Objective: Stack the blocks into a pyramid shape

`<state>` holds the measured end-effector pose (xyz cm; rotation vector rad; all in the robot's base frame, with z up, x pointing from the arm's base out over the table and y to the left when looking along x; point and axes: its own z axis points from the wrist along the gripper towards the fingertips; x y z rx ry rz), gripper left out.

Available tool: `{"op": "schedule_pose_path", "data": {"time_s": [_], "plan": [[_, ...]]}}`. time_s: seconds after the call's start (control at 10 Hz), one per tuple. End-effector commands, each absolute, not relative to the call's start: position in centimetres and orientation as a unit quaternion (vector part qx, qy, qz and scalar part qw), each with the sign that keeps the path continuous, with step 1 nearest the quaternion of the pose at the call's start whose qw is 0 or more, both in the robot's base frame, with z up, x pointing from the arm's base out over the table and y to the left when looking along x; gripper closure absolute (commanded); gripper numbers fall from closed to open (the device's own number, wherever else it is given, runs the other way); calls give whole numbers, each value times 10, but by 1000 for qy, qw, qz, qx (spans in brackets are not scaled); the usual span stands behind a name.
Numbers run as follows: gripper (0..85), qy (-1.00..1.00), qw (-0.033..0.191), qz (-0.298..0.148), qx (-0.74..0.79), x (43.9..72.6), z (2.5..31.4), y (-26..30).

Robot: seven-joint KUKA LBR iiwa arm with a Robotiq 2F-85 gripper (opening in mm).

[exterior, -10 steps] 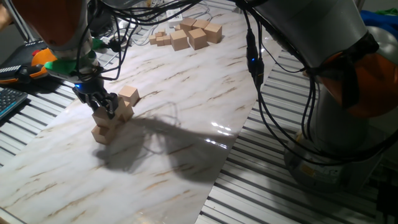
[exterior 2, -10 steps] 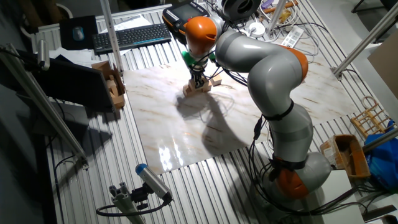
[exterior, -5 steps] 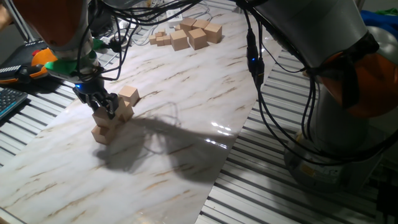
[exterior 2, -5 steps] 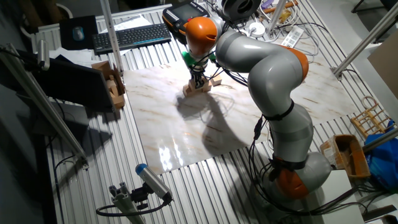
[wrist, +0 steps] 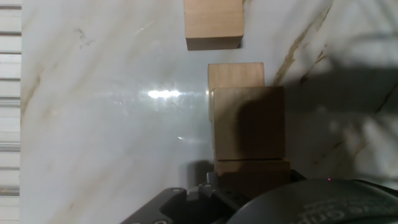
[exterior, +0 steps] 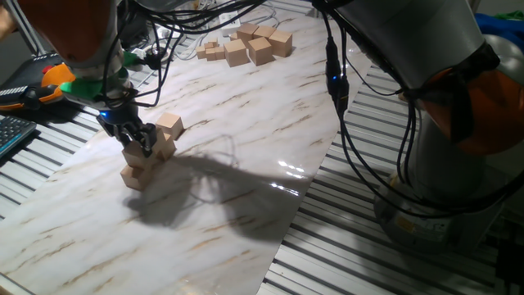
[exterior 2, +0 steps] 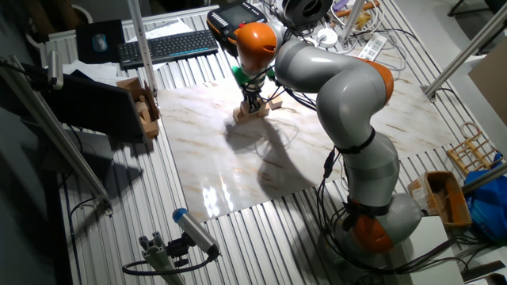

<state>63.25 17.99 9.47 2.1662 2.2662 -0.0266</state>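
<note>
1. Marble-patterned board covers the slatted table in one fixed view, and most of the board lies bare toward the near edge and the right side. The gripper sits low on a small heap of blocks near the board's left edge, with one more cube perched just beside its fingers. Its fingers appear narrow against the heap, though whether they clamp a cube I cannot tell. A loose cluster of spare cubes lies well apart at the far end (close to the board's far edge). Cables hang beside the right edge.

2. From the other fixed view the arm reaches over the board to the heap at its far side, near a keyboard. Bare marble stretches toward the near edge.

3. Looking down from the hand, three cubes line up in a column, their faces touching or nearly so, the lowest one meeting the gripper body. A separate cube lies apart at the top edge. Open marble fills the left, bounded by table slats
</note>
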Motion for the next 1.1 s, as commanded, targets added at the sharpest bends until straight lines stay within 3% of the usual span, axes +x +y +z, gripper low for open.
{"op": "schedule_pose_path", "data": {"time_s": [0.0, 0.5, 0.6, 1.0], "plan": [[680, 723, 5, -8, 691, 632, 94, 180], [680, 719, 10, -5, 695, 631, 94, 180], [510, 719, 11, -4, 695, 631, 94, 180], [510, 718, 15, 0, 696, 631, 94, 180]]}}
